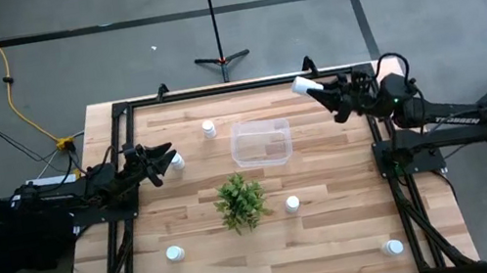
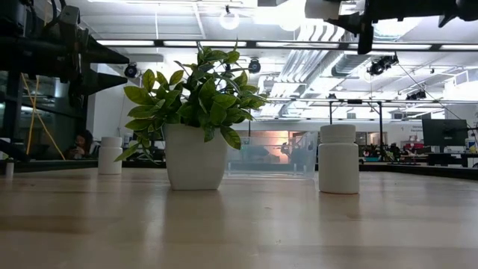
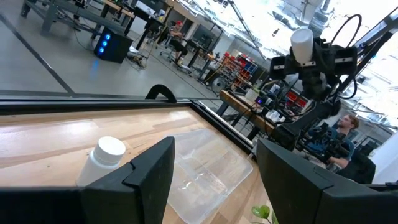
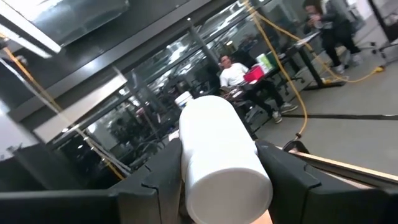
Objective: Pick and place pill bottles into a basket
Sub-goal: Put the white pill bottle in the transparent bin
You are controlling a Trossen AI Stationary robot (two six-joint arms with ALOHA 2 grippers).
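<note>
Your right gripper (image 1: pixel 315 88) is clamped on a pill bottle (image 1: pixel 302 85), raised beside the basket (image 1: pixel 260 143) for dropping; your left gripper (image 1: pixel 164 160) waits, jaws apart.

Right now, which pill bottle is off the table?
The one clamped in the right gripper, a white pill bottle held tilted in the air beyond the bin's right side. The other bottles all stand upright on the wood.

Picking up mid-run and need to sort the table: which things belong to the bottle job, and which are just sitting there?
Job:
- pill bottle held in right gripper, raised beside the far right corner
- loose pill bottles on the table
- basket, empty
- left gripper, open near a bottle

Lying about:
- green plant
</note>
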